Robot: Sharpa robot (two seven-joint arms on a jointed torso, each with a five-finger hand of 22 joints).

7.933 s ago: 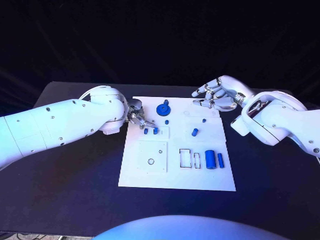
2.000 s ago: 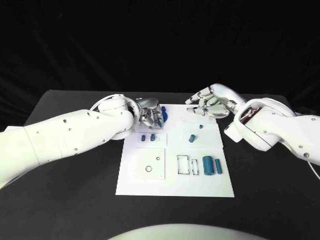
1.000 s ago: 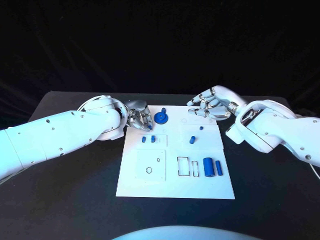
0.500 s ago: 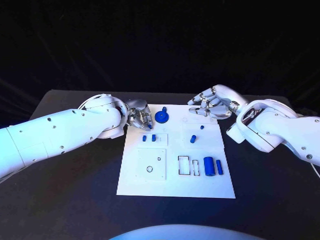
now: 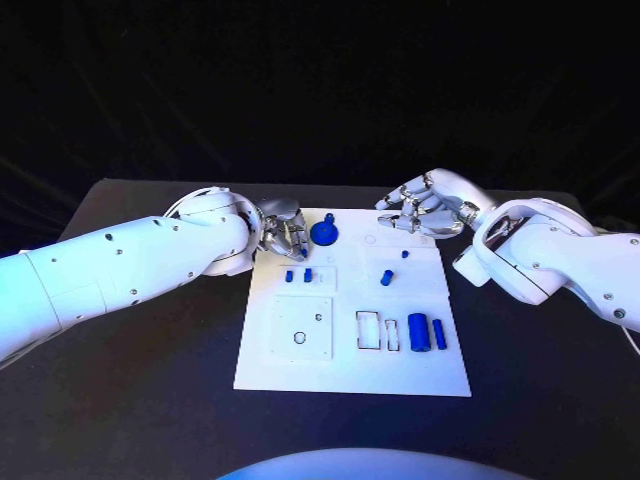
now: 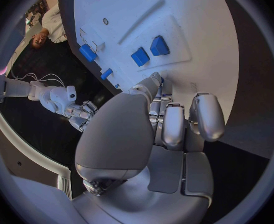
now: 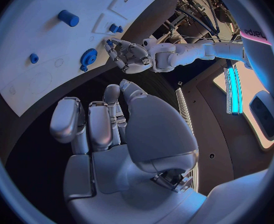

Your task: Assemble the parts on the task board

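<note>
A black table (image 5: 147,330) stands before black drapes (image 5: 320,90); a cyan light strip (image 7: 231,92) glows nearby.

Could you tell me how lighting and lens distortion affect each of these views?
Head view: a bluish cast on the arms, dark surroundings, task board bright and undistorted. Left wrist view: fisheye bends the board's edges; left hand looms large. Right wrist view: same bending, a cyan light strip glaring beyond the right hand.
</note>
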